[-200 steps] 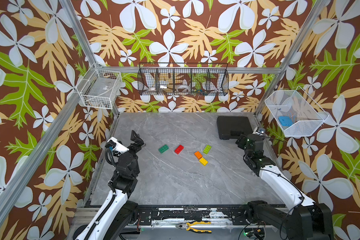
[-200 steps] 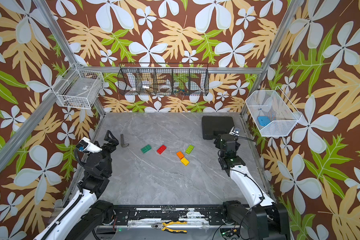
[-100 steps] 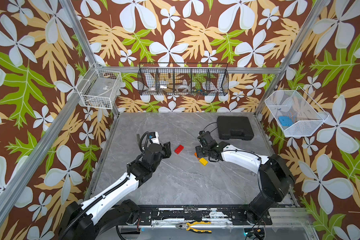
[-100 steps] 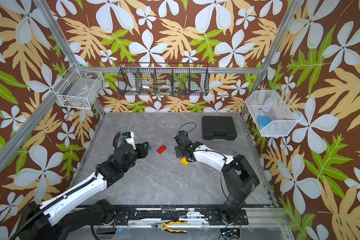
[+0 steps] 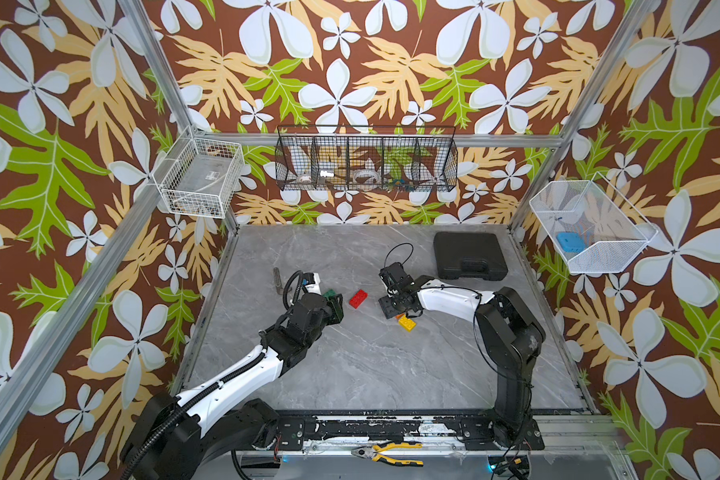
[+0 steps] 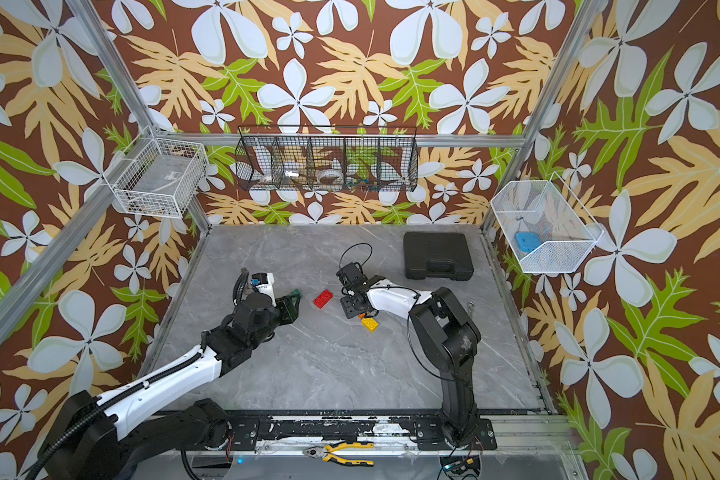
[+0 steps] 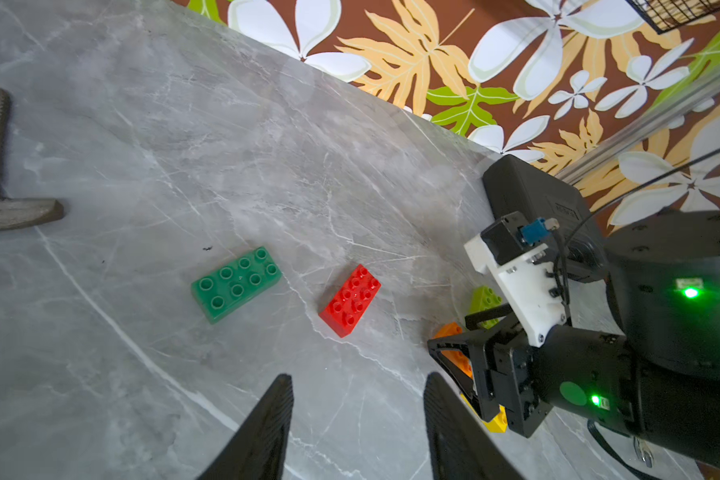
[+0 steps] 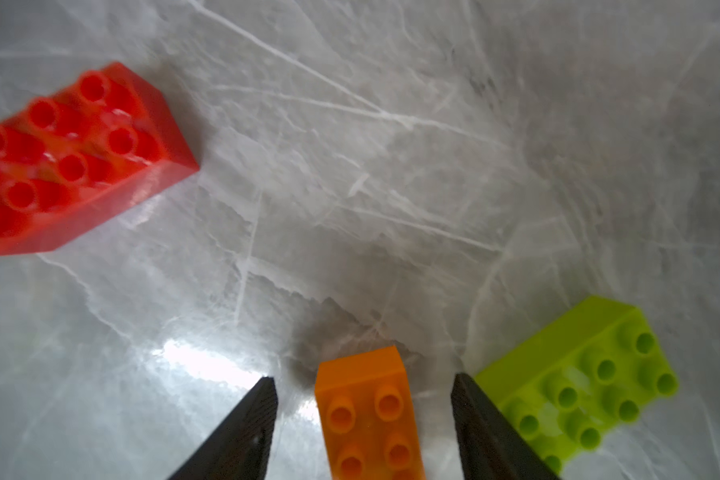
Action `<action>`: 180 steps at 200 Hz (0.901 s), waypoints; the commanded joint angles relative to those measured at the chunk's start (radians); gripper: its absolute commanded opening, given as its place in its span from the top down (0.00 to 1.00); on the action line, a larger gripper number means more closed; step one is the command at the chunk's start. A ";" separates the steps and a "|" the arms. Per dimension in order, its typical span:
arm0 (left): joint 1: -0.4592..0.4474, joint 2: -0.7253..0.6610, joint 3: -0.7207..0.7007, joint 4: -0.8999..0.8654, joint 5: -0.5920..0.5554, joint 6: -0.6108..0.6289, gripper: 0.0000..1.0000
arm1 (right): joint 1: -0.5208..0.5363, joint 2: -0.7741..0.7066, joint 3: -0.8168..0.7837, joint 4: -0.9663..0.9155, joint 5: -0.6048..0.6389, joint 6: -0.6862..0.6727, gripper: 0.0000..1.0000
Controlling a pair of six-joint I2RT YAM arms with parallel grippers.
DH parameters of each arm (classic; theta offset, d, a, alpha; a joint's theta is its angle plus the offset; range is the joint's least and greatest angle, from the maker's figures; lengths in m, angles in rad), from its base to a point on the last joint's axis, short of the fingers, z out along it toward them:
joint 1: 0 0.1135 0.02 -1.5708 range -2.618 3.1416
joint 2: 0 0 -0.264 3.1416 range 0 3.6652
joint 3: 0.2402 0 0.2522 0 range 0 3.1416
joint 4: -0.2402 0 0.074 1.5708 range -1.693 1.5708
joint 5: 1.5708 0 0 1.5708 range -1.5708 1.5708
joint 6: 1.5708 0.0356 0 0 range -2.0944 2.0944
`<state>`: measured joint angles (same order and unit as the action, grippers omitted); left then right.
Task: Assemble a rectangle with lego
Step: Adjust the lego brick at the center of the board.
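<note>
Grey marble-look tabletop (image 5: 350, 374), glossy, white veins. Floral wallpaper walls, aluminium frame posts. Black moulded plastic case (image 5: 469, 261) well behind red brick (image 5: 358, 298), toward the back wall.

Lego: hard shiny plastic, rectangular, studs up, all five lying separate on the table. Dark green brick (image 7: 235, 284) near red brick, on the left arm's side. Orange brick (image 8: 368, 415), lime brick (image 8: 587, 386) and yellow brick (image 5: 407, 323) clustered on red brick's other side.

Left gripper (image 7: 358, 376) spread, nothing between fingers, dark green brick and red brick just ahead of tips. Right gripper (image 8: 363, 376) spread, straddling orange brick, gap showing either side; lime brick just outside one finger.
</note>
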<state>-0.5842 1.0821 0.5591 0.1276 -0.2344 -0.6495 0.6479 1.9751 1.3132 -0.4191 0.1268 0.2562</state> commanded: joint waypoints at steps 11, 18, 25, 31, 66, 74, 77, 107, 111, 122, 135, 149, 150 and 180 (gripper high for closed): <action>0.025 -0.019 -0.026 0.054 0.032 -0.044 0.48 | 0.001 0.027 0.009 -0.027 0.009 -0.021 0.46; 0.029 -0.023 -0.028 0.051 0.032 -0.044 0.48 | 0.002 0.028 0.005 -0.021 0.001 -0.018 0.50; 0.032 -0.026 -0.029 0.046 0.028 -0.045 0.48 | 0.006 0.027 0.001 -0.018 -0.005 -0.015 0.56; 0.035 -0.029 -0.031 0.041 0.024 -0.045 0.49 | 0.013 0.024 0.000 -0.020 -0.006 -0.013 0.60; 0.059 -0.057 -0.059 0.039 0.013 -0.072 0.51 | 0.132 0.033 0.062 -0.077 0.043 0.021 0.72; 0.065 -0.063 -0.068 0.045 0.017 -0.081 0.52 | 0.153 0.041 0.080 -0.085 0.059 0.033 0.72; 0.067 -0.064 -0.071 0.049 0.018 -0.084 0.52 | 0.157 0.043 0.084 -0.083 0.059 0.037 0.72; 0.070 -0.058 -0.083 0.063 0.032 -0.096 0.52 | 0.160 0.097 0.116 -0.071 0.036 0.023 0.72; 0.070 -0.055 -0.082 0.062 0.035 -0.095 0.52 | 0.160 0.106 0.121 -0.074 0.041 0.016 0.72; 0.070 -0.049 -0.082 0.060 0.041 -0.093 0.52 | 0.158 0.126 0.135 -0.075 0.058 -0.003 0.71; 0.070 -0.040 -0.085 0.067 0.044 -0.090 0.52 | 0.150 0.148 0.161 -0.080 0.065 -0.023 0.69; 0.070 -0.026 -0.085 0.076 0.049 -0.091 0.52 | 0.141 0.173 0.203 -0.110 0.044 -0.041 0.63; 0.070 -0.026 -0.085 0.076 0.050 -0.091 0.52 | 0.141 0.175 0.207 -0.113 0.043 -0.043 0.62; 0.070 -0.005 -0.078 0.090 0.077 -0.098 0.52 | 0.142 0.104 0.195 -0.149 0.053 -0.061 0.32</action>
<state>-0.5152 1.0649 0.4755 0.1799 -0.1825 -0.7349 0.7876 2.1311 1.5280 -0.4774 0.1822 0.2268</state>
